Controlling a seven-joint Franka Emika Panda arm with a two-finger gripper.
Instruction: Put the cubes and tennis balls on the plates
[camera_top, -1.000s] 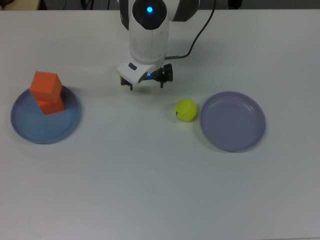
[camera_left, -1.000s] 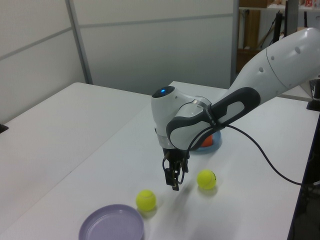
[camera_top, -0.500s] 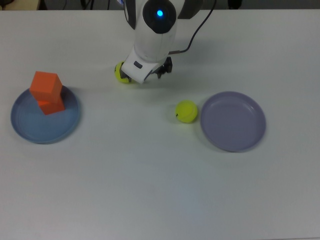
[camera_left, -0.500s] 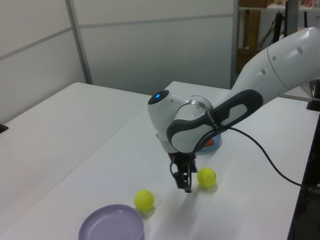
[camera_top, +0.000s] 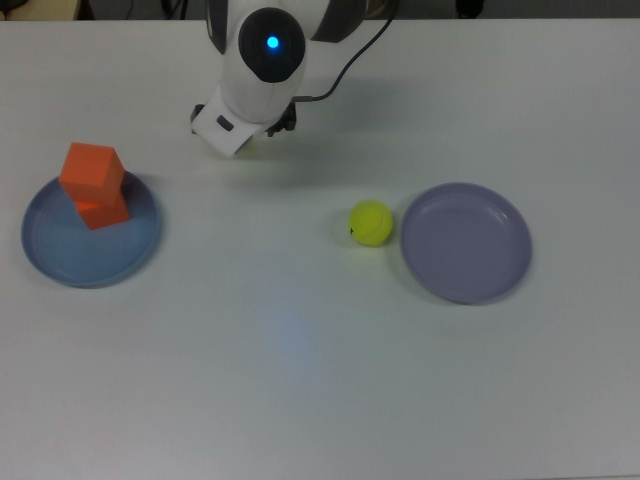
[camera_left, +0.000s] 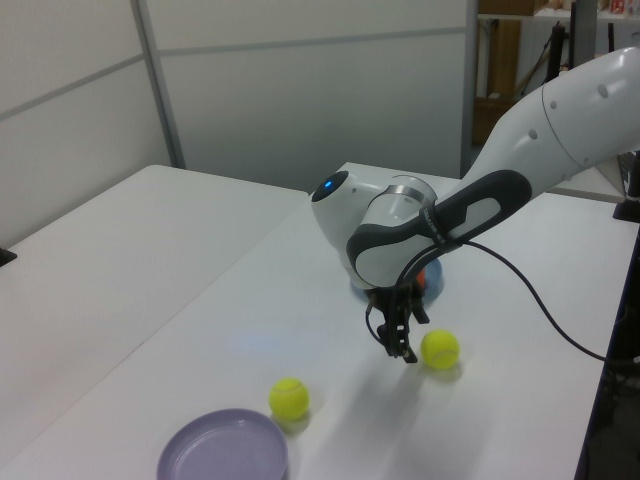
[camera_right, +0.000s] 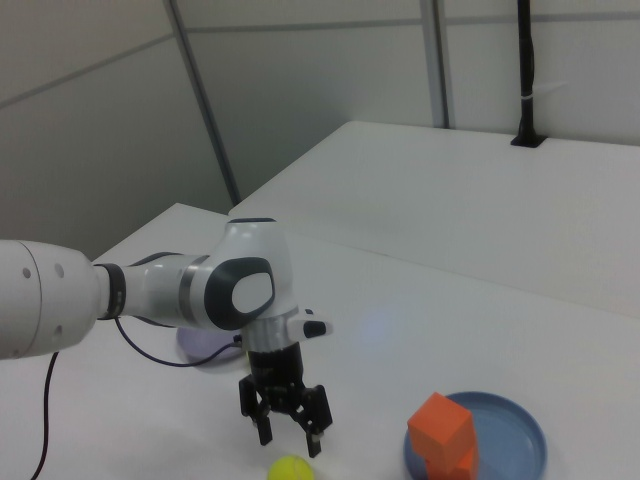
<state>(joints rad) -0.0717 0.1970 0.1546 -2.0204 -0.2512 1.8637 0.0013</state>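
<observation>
Arm (camera_top: 262, 60) swung right; fingers (camera_right: 262, 424) spread.

Two cubes (camera_top: 93, 186), two balls (camera_left: 288, 398), two plates (camera_top: 466, 242)

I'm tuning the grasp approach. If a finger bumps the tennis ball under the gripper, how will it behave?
The tennis ball is round and lies free on the flat table, so a nudge would probably roll it away. Its fuzzy cover should grip well. The open gripper hangs just above it, so a centred descent seems safest.
</observation>
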